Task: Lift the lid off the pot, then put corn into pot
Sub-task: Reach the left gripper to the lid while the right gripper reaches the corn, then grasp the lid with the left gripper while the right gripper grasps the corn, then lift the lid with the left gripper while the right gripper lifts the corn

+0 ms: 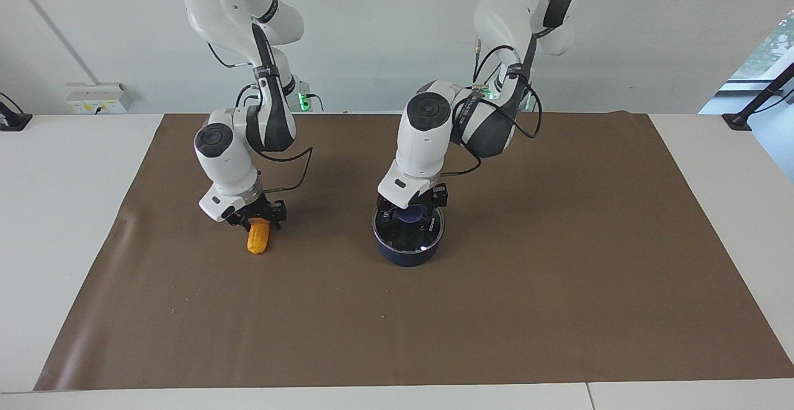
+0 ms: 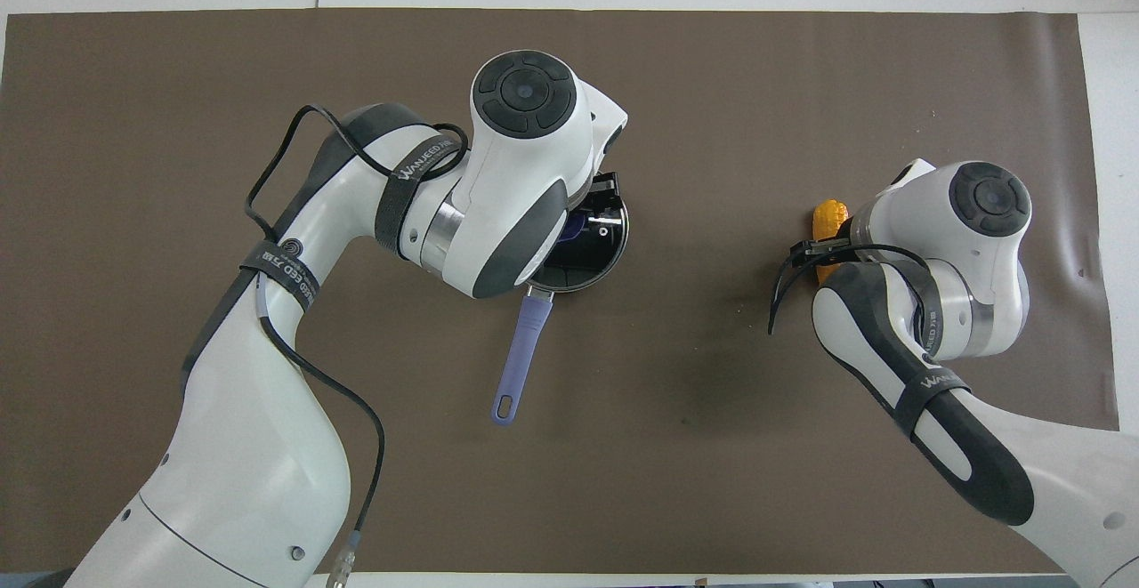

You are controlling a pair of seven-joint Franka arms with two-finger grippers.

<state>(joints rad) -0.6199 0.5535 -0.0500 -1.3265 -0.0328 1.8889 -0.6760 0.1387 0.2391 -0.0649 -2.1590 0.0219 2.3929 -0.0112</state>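
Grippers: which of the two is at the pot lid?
The left end effector, over the blue knob of the glass lid; the right end effector is at the yellow-orange corn cob.

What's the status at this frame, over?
Left claw down on lid knob, lid on pot. Right claw down on corn, corn on mat. Nothing in the way.

Facing and overhead cameras, opposed, share the brown mat (image 1: 558, 286).
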